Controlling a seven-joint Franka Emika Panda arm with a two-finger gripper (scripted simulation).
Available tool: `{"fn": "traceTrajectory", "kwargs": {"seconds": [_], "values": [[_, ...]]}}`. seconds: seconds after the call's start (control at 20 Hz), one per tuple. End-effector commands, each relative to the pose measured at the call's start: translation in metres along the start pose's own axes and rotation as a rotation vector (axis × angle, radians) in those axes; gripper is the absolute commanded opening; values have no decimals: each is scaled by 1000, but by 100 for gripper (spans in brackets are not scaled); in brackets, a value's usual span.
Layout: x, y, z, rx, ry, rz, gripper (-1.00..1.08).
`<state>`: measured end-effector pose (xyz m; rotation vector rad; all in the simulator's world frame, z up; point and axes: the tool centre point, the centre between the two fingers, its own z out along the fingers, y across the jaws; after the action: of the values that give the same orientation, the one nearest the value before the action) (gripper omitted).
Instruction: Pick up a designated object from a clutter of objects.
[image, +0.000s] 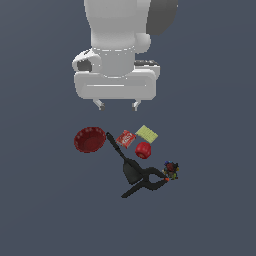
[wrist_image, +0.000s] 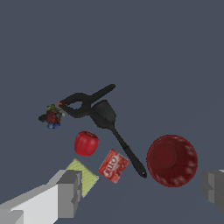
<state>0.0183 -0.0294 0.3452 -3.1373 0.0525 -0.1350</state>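
**Red ball waits below the open gripper**

White and grey, the gripper (image: 118, 105) hangs up high with its two fingers spread wide apart. It holds nothing. The things lie on the floor below it.

Nearest the fingers in the wrist view is the yellow-green square (wrist_image: 84, 176). Touching it or just beside it is the red packet (wrist_image: 113, 166). White letters on the packet look like "JELL-O", but they are small and a bit blurry.

The red ball (wrist_image: 86, 143) sits just beside the square and the packet. I cannot tell if it touches them. It looks like a little apple, shiny and round. I think it is light and hard, and maybe slippery, so it could roll or pop out. The best place to hold it is across its fat middle, one finger on each side.

The black spatula (wrist_image: 114, 131) lies near the ball, with the red bowl (wrist_image: 172, 160) past its handle. The black clamp (wrist_image: 83, 103) touches the spatula's wide end. The little lumpy thing of many colours sits by the clamp's tip. No words show on these.
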Motion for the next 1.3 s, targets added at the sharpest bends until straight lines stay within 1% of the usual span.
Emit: {"fn": "traceTrajectory", "kwargs": {"seconds": [0.0,0.45,0.75,1.0,1.25], "values": [[0,0,0,0,0,0,100],[1,5,-12,16,21,-9,100],[1,5,-11,15,20,-13,100],[2,1,-2,12,16,-52,100],[3,-6,17,7,9,-131,100]]}}
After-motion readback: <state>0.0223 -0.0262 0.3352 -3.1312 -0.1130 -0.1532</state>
